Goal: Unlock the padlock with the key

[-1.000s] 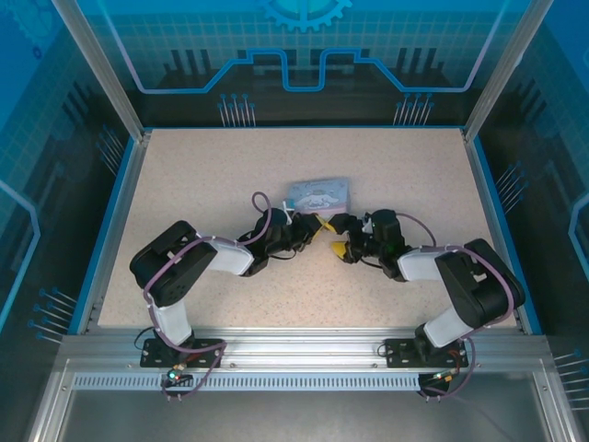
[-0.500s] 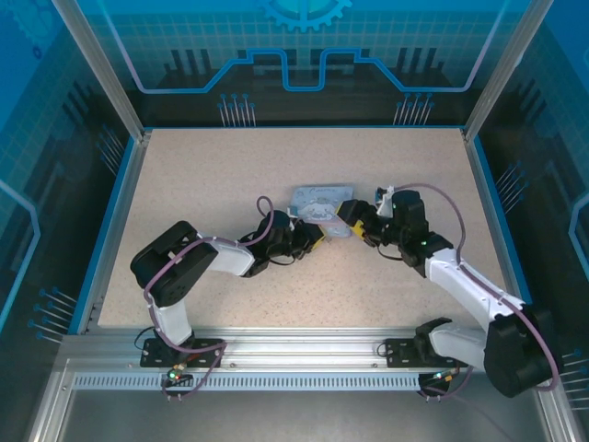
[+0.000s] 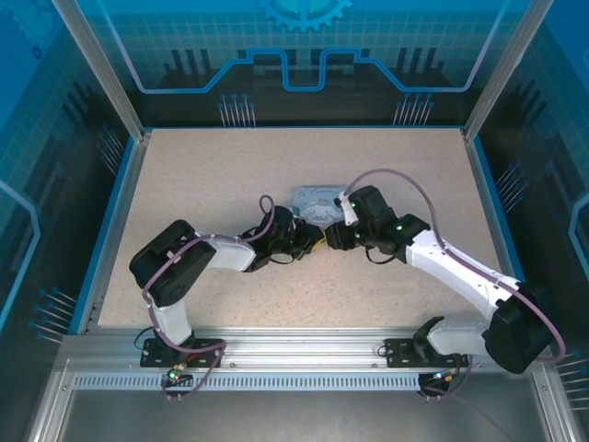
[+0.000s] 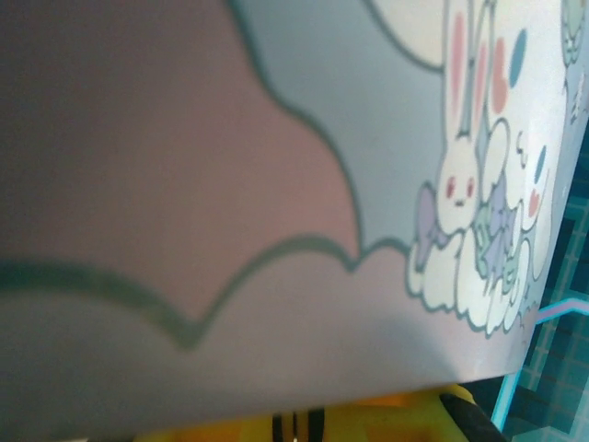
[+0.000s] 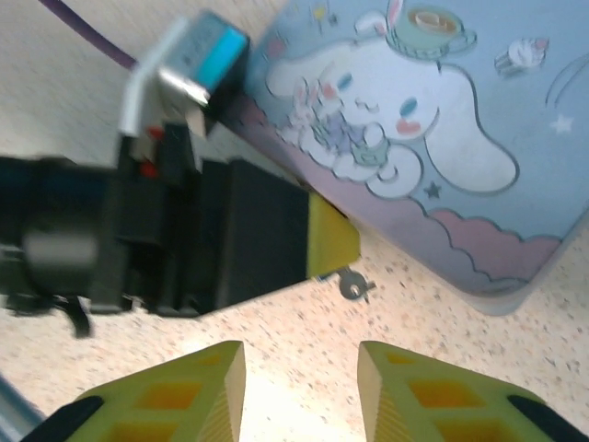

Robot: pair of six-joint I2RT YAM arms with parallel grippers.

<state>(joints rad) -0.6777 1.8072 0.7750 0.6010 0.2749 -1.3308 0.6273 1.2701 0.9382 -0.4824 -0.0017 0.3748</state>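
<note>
The key [image 5: 353,285], a tiny grey metal piece with a round holed head, is held above the table in the tips of my left gripper's yellow fingers [image 5: 331,241], its thin end running toward those fingers. The padlock is hidden. My left gripper [image 3: 317,242] rests against the front of the tin, and its yellow fingers [image 4: 368,425] sit close together, shut on the key. My right gripper [image 5: 302,382] hovers open just short of the key, nothing between its fingers, facing the left gripper in the top view [image 3: 334,238].
The pale blue cartoon-printed tin [image 3: 320,196] lies flat just behind both grippers, seen close up as the tin lid [image 5: 433,138] and the tin side [image 4: 276,184]. Bare speckled table [image 3: 212,175] stretches to the left, back and front.
My right arm has risen and turned at the tin's front, now facing the left gripper. The left gripper has barely shifted.
</note>
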